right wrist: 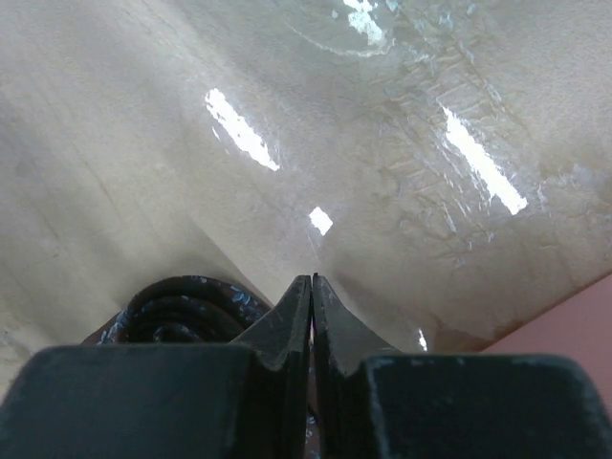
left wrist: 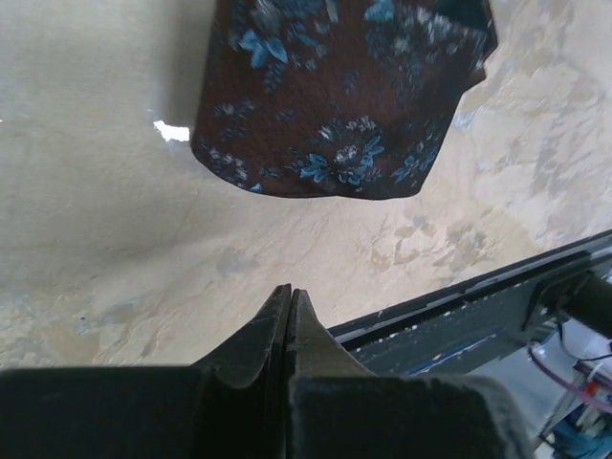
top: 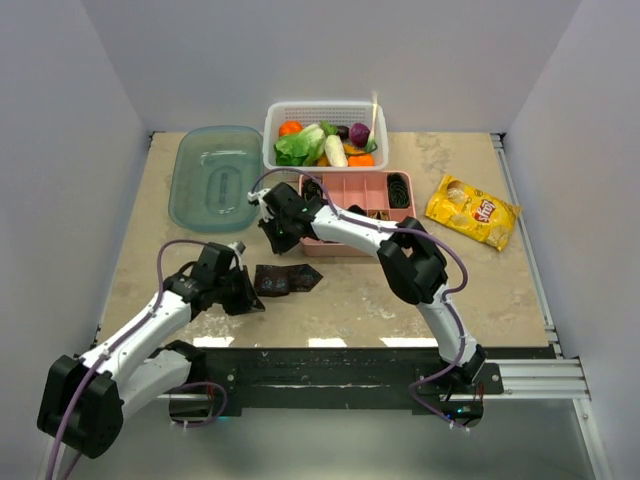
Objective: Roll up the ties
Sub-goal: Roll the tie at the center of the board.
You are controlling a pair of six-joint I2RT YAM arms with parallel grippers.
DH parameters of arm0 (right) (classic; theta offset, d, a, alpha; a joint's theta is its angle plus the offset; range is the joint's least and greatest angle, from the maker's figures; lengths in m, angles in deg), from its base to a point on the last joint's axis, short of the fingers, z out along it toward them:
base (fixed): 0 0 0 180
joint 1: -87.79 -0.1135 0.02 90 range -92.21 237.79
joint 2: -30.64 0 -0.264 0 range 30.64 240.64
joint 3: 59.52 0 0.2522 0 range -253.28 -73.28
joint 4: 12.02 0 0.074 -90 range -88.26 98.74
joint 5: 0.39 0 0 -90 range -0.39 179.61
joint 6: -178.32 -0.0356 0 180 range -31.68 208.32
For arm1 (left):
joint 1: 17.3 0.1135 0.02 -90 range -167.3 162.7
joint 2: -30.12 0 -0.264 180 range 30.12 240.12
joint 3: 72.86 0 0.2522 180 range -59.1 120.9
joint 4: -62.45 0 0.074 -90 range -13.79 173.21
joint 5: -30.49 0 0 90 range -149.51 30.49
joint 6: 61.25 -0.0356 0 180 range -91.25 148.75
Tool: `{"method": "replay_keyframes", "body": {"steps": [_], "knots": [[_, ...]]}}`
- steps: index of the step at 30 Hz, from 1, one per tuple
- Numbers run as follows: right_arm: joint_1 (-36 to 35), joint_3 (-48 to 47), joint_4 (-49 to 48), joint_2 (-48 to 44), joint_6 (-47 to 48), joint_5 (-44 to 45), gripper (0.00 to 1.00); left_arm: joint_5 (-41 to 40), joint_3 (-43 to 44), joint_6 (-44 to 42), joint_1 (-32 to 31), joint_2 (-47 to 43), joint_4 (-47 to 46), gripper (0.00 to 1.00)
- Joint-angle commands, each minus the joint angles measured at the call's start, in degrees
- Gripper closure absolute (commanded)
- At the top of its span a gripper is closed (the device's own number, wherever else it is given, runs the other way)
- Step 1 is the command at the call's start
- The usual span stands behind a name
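Pressed tip to tip, the left gripper [left wrist: 290, 292] holds nothing above the beige marbled tabletop [left wrist: 96, 239]. Just beyond it the dark brown tie [left wrist: 335, 96], sprigged with blue flowers, lies partly rolled near the black front rail [left wrist: 459, 306]. The right gripper [right wrist: 312, 279] is likewise closed with nothing seen between its tips, over glossy tabletop, and a rolled tie coil [right wrist: 182, 304] sits just beside its fingers. Farther back stand a pink divided tray [top: 410, 205], a white vegetable basket [top: 325, 105], a teal lid [top: 215, 180] and a yellow crisp bag [top: 472, 210]. Plain white walls [top: 60, 150] enclose the table.
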Motion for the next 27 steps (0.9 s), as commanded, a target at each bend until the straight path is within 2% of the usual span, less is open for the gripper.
{"method": "replay_keyframes", "body": {"steps": [1,4,16,27], "knots": [[-1.15,-2.71,4.89,0.28,-1.01,2.67,0.96,-5.40,-0.92,4.10,-5.60,3.34,-6.94,1.00],[-1.42,-2.80,6.74,0.72,-1.71,4.17,0.98,-9.79,-0.04,5.15,-9.91,6.24,-8.70,1.00],[-3.88,-3.51,13.95,1.77,-0.48,7.69,1.00,-22.63,0.75,6.82,-17.30,14.24,-18.02,1.00],[-4.85,-0.34,15.01,1.07,0.58,1.45,1.00,-28.26,0.23,7.09,-18.18,15.56,-19.35,1.00]]}}
